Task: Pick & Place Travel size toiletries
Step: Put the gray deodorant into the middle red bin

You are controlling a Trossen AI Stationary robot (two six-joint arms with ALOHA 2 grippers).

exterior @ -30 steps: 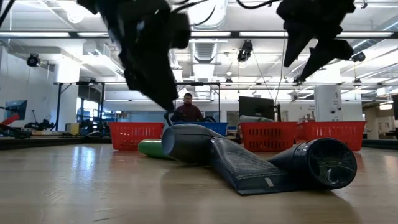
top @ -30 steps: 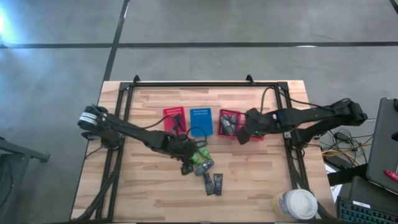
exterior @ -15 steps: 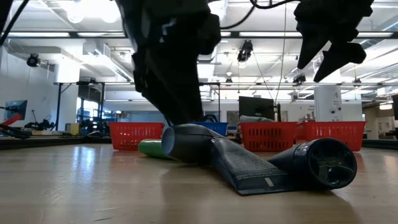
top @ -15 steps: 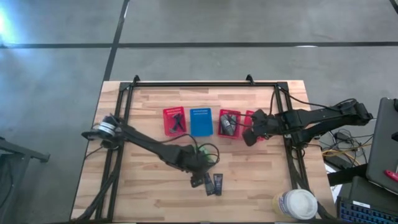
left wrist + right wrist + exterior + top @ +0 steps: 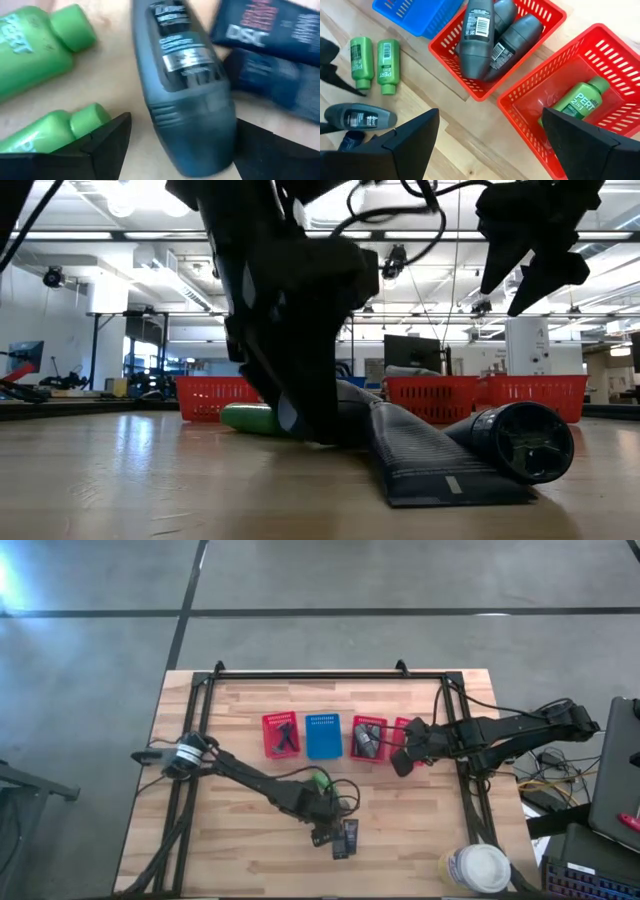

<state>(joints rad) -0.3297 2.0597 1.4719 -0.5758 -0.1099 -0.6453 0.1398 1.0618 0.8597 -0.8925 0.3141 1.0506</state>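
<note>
Grey, rounded plastic tube (image 5: 187,95) lay on the wooden table (image 5: 230,840) between the left gripper (image 5: 177,145)'s wide-open fingers; closing squarely mid-body seemed wisest. Right gripper (image 5: 490,145) hung open above red slotted baskets (image 5: 485,85).

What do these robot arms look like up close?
Two slim, jointed black arms, left and right, with thin black cables looping alongside. Each ends in a pincer, left pincer and right pincer, with two flat, wedge-shaped matte black fingers. White bands are visible near the left arm's base.
</note>
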